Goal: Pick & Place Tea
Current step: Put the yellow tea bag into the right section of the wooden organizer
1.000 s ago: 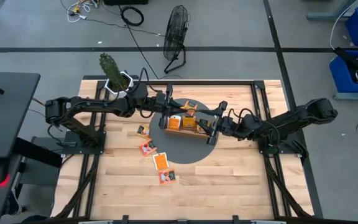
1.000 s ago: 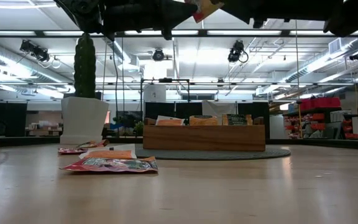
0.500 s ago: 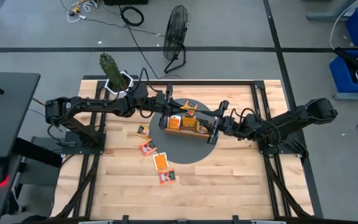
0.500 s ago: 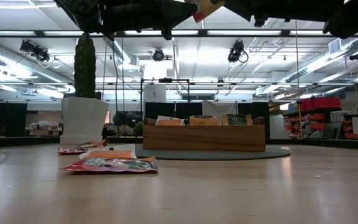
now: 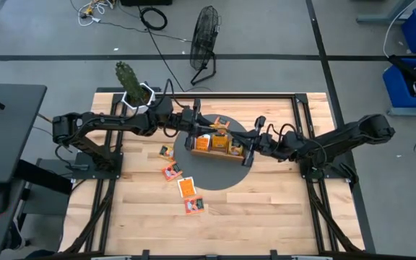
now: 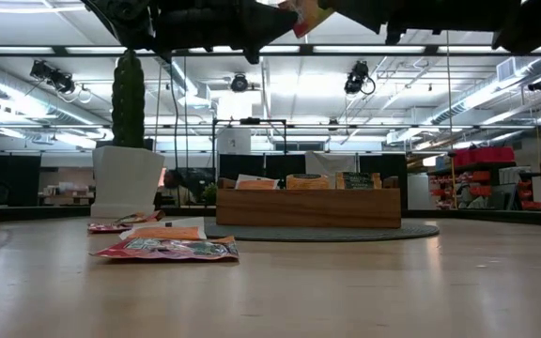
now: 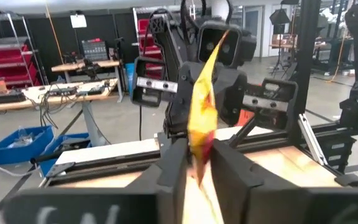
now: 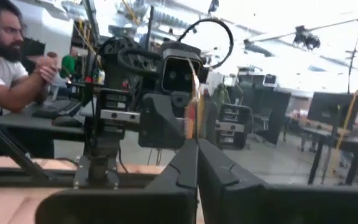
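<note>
the left gripper (image 7: 197,177) hangs above the wooden compartment tray (image 5: 219,148), its fingers (image 7: 169,168) on either side of an orange-and-yellow tea sachet (image 7: 202,112) that stands on edge between them; whether they press on it or have begun to part is hard to tell. facing it, the right gripper (image 8: 197,163) has its fingers drawn together, and the thin edge of the same sachet seems to sit at their tips, both grippers meeting over the tray's middle. in the low view the sachet shows at the top edge between the dark arms. below, the tray rests on a round dark mat (image 5: 219,177) and holds more sachets upright in its compartments. four loose sachets (image 5: 186,187) lie on the wooden table (image 5: 266,217) on the left arm's side of the mat. a cactus in a white pot (image 5: 132,87) stands at the table's far corner. a person (image 8: 5,62) sits at a desk beyond the table.
</note>
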